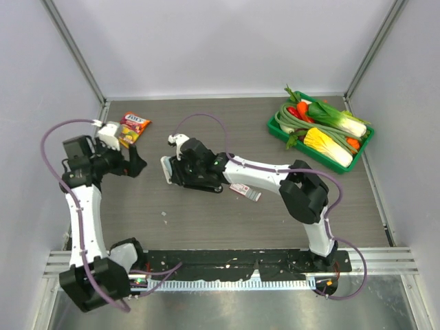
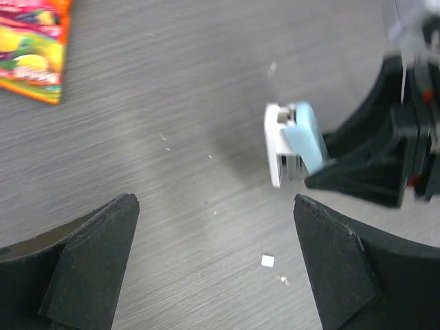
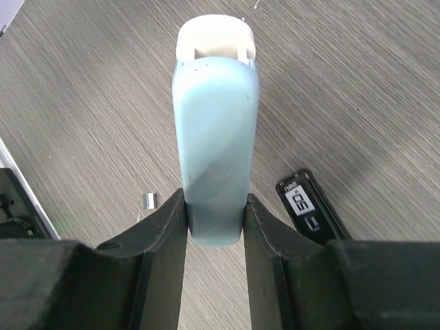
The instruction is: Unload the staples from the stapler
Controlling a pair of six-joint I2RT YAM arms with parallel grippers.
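The stapler [image 3: 216, 137] is a pale blue oblong with a white end, held clear of the tabletop. My right gripper [image 3: 215, 213] is shut on its near end, and the white end points away from the wrist. In the top view the right gripper [image 1: 177, 172] holds the stapler [image 1: 166, 168] at mid-table, pointing left. In the left wrist view the stapler [image 2: 295, 141] shows partly opened, blue top over white base. My left gripper [image 2: 216, 254] is open and empty; in the top view it [image 1: 132, 163] is just left of the stapler, apart from it.
A small silvery piece [image 3: 149, 200] lies on the table under the stapler. A black flat item with a white label [image 3: 308, 205] lies beside it. A pink-and-white packet [image 1: 245, 191] lies by the right arm. A snack packet [image 1: 134, 127] lies at back left and a green tray [image 1: 358, 159] of vegetables at back right.
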